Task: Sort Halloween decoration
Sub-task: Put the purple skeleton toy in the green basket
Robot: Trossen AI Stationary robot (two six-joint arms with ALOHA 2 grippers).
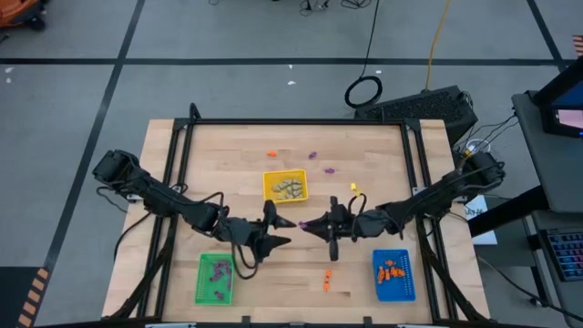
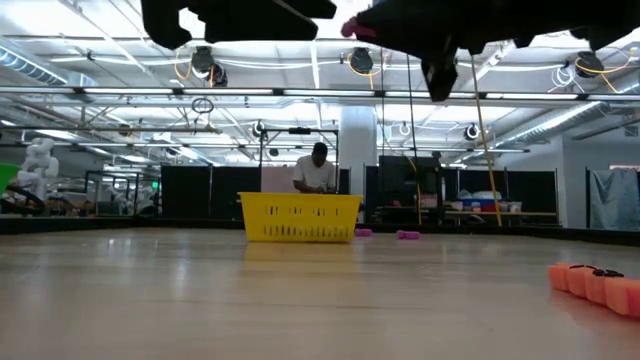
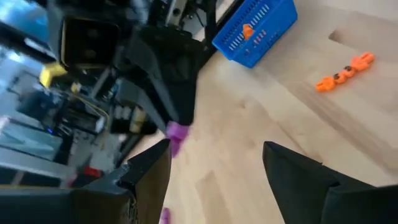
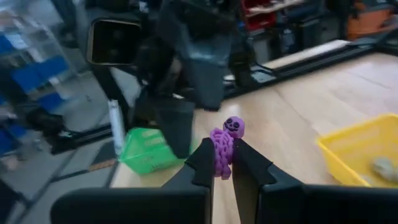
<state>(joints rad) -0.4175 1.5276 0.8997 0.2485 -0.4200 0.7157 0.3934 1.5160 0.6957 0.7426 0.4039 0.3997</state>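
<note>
Held upright in the shut right claw [image 4: 222, 163]: purple skeleton [image 4: 224, 146], head up, straight ahead of the part-open, empty left claw [image 3: 214, 165], just apart.

We see the two grippers nose to nose over mid-tabletop [image 1: 182, 155], the left gripper [image 1: 282, 241] and right gripper [image 1: 306, 224] leaving only a narrow gap between them. The yellow tray [image 1: 285, 186] stands just beyond. The green tray [image 1: 215, 278] and blue tray [image 1: 393, 274] flank the near edge; between them lies bare wood with, we think, two orange trinkets [image 1: 326, 281].
</note>
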